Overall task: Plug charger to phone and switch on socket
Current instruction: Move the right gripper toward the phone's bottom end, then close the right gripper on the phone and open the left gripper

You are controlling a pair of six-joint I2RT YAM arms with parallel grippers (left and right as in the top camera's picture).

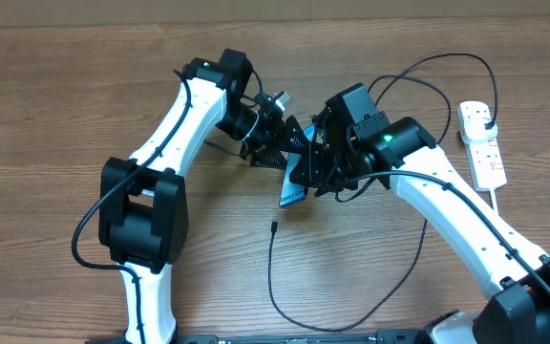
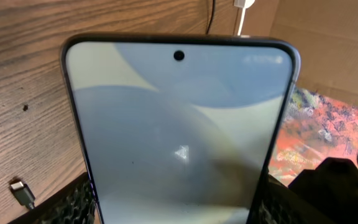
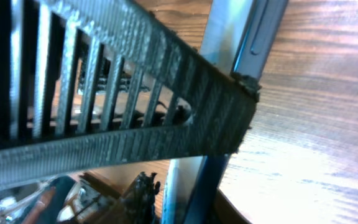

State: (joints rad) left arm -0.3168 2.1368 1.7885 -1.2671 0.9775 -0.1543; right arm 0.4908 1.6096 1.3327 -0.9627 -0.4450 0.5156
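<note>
**Overhead, left-wrist and right-wrist views.** We see the phone (image 1: 292, 189) held off the wooden table (image 1: 84, 76) at mid-scene, tilted, where the two grippers meet. The left gripper (image 1: 273, 143) is closed on it. In the left-wrist view the phone (image 2: 179, 137) fills the frame, screen towards the camera, with a ribbed finger (image 2: 79, 202) against each long edge.

The right gripper (image 1: 321, 170) meets the phone from the other side. Its wrist view shows one ribbed finger (image 3: 197, 81) lying across the phone's dark edge (image 3: 253, 31). We cannot tell whether its jaws clamp the phone or only stand alongside it.

The charger (image 1: 270, 272) lies slack on the table. Its connector tip (image 1: 273, 227) is free, just below the phone and apart from it. Its black plug (image 1: 486, 120) appears seated in the socket (image 1: 488, 162) at far right, where the switch position is too small to read.

**Hazards, as we judge them.** With both grippers at the phone, the connector tip cannot be lifted until one lets go. A release at this tilt may let the phone pivot or slip. The cable loops beneath the right arm (image 1: 466, 220), so a reach could drag the tip away.
</note>
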